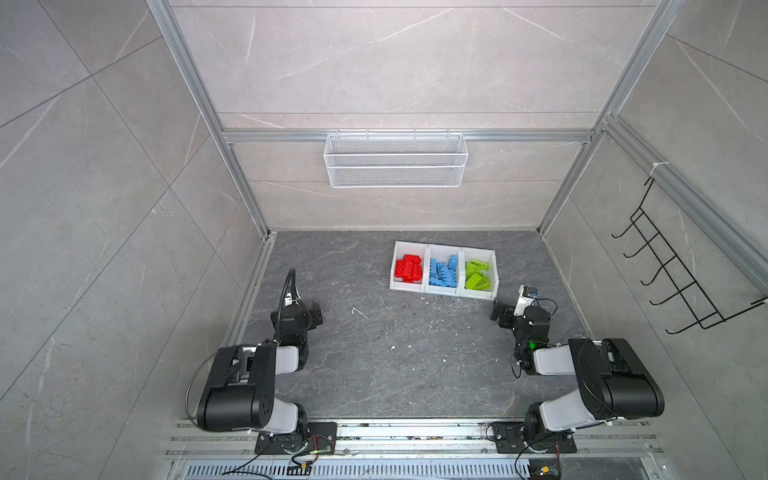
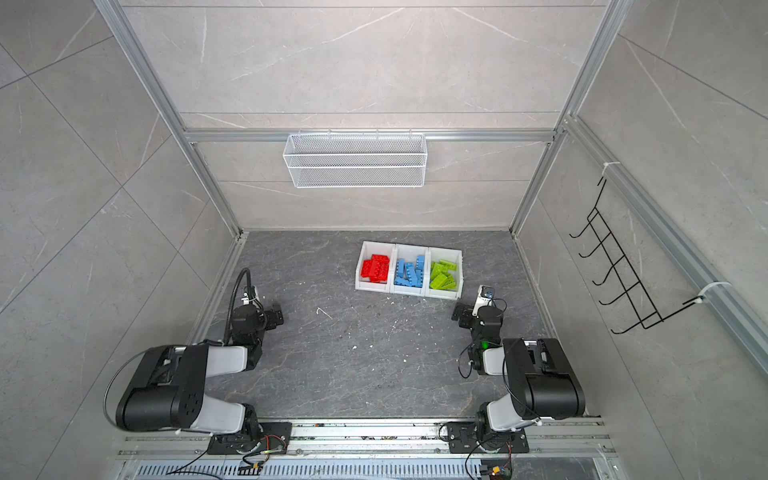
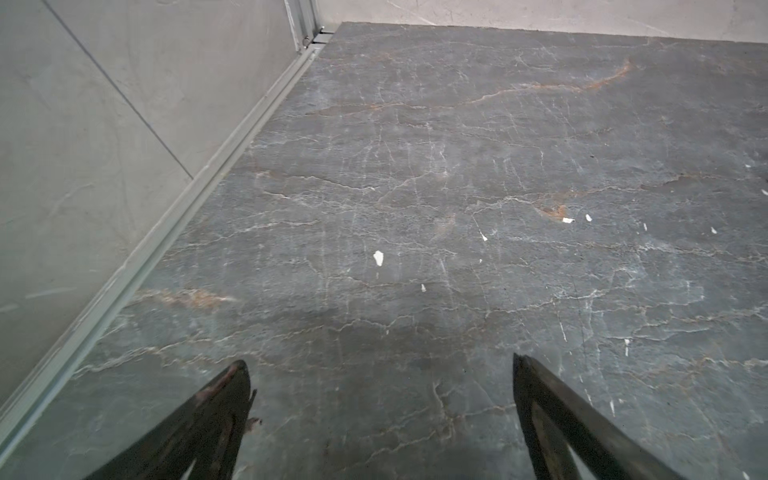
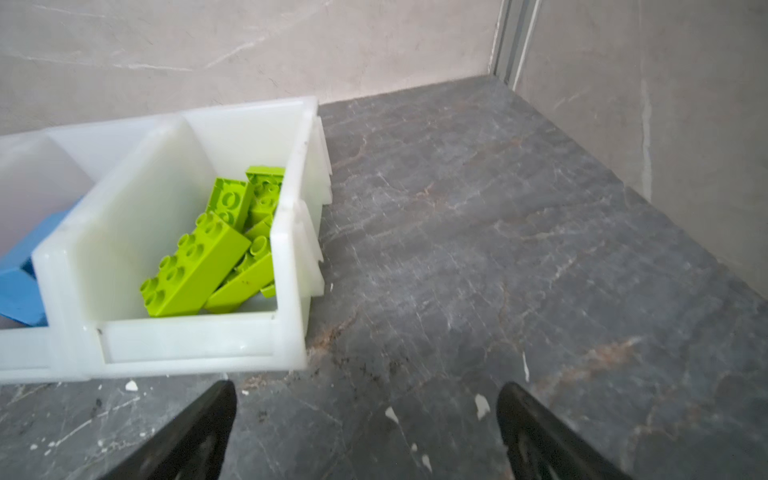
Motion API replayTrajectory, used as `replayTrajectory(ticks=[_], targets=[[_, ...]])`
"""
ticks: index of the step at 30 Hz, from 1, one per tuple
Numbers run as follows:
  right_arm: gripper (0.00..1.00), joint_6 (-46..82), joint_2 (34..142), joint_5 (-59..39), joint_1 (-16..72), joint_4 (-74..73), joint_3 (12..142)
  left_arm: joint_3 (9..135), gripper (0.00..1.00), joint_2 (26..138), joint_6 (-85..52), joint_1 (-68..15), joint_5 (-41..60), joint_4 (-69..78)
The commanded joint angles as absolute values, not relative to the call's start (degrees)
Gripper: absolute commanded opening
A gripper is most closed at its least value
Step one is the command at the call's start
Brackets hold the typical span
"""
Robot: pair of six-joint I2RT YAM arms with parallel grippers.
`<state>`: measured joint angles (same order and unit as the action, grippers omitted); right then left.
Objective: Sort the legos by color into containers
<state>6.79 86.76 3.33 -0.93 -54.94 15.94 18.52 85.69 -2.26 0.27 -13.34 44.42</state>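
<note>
Legos [image 1: 440, 270] lie sorted by colour in three joined white containers [image 1: 405, 287] toward the back of the dark, veined surface [image 1: 374, 365], right of centre in both top views. At far left, the left tool [image 1: 316, 312] is poised over bare surface, well apart from the containers. Its wrist view shows the jaws spread wide with nothing between them, only white flecks [image 3: 377, 257] on the surface and a metal rail [image 3: 174, 224] along the side wall. A white wire basket [image 1: 395, 160] hangs on the back wall. Below it, red legos [image 1: 409, 268] are piled in the leftmost container, blue legos [image 1: 446, 276] fill the middle one, some standing on end, and lime green legos [image 1: 477, 275] fill the rightmost. Near that container's front corner is the right tool [image 1: 500, 311], likewise spread wide and holding nothing, its fingers [image 4: 199, 432] over bare surface just short of the front lip. A black hook rack [image 1: 695, 283] hangs on the right wall.
</note>
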Motion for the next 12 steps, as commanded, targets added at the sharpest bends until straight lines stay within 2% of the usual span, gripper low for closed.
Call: replayTrajectory(ticks=[1,3,12], targets=[[1.0,2.22,86.5,-4.3,-0.26,-51.85,19.77,20.32,1.0,86.24,-1.09,0.69,-11.12,49.69],[1.0,2.21,87.46,-4.2,0.09,-55.12,19.1,20.57,1.0,85.85,-1.2,0.73,-10.89,48.24],[1.0,1.51,87.29,-4.09,0.53,-53.22,19.86,20.35,1.0,85.83,-1.15,0.78,-10.83,48.72]])
